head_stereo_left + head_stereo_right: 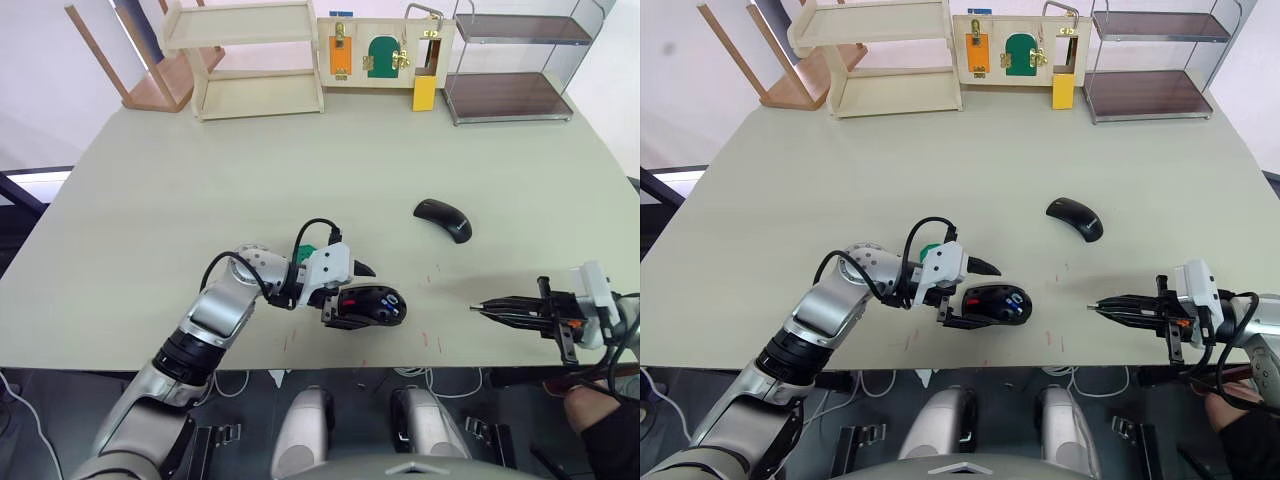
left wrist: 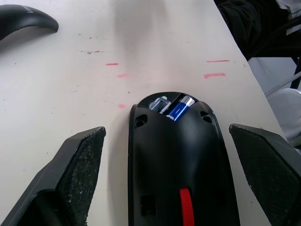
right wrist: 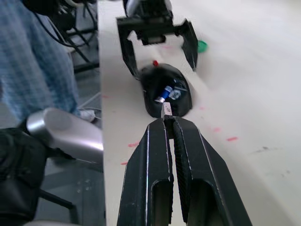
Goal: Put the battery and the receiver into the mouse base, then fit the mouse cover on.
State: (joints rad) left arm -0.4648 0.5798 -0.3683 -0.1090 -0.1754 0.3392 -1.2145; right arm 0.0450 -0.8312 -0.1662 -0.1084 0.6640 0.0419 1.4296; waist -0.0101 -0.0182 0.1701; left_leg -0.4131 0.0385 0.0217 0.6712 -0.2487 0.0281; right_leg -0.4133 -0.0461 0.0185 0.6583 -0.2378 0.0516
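Note:
The mouse base, a black shell with a red part, lies near the table's front edge. The blue battery rests in its hollow compartment, beside a clear plastic part. My left gripper is open, one finger on each side of the base without pressing it. The mouse cover, a glossy black arch, lies farther back and to the right. My right gripper is shut on a small silvery piece, the receiver. It hovers right of the base and points at it.
A wooden shelf, a latch board and a wire rack line the far edge. A small green object sits behind my left wrist. A person's hand and dark sleeve show below the front right corner.

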